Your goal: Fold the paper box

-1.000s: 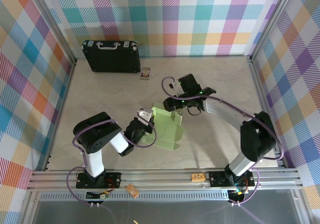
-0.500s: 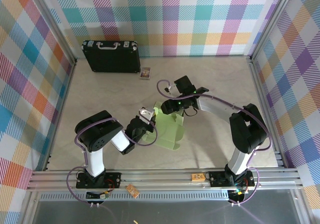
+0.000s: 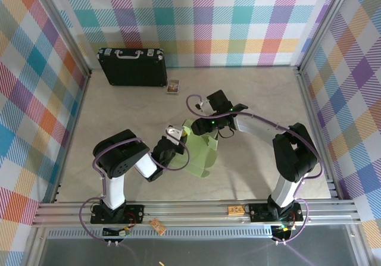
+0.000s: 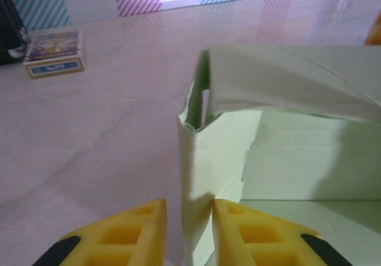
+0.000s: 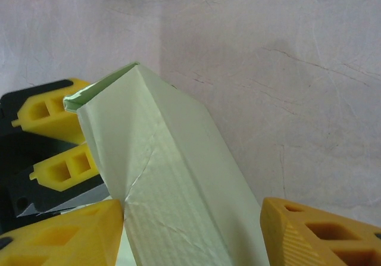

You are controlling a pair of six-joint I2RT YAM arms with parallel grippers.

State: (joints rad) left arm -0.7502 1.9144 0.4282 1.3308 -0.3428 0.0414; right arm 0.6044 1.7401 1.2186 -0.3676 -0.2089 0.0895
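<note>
So the left gripper (image 4: pixel 189 209) sits loose around the box (image 4: pixel 297 159) corner, I think. The right gripper (image 5: pixel 191 212) straddles it, can't tell if pinching. Squeeze slow, keep walls square.

box (image 3: pixel 202 159) of thin matt pale-green card, creased, table (image 3: pixel 119 117) smooth glossy marble-look, fingers (image 4: pixel 256 233) matt yellow moulded plastic, case (image 3: pixel 132 71) black with shiny metal handle (image 3: pixel 132 54), rails (image 3: pixel 196 209) bare metal

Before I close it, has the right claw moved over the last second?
Yes. In the top view the right claw has shifted slightly left, toward the left claw, and its fingers flank the paper box.
</note>
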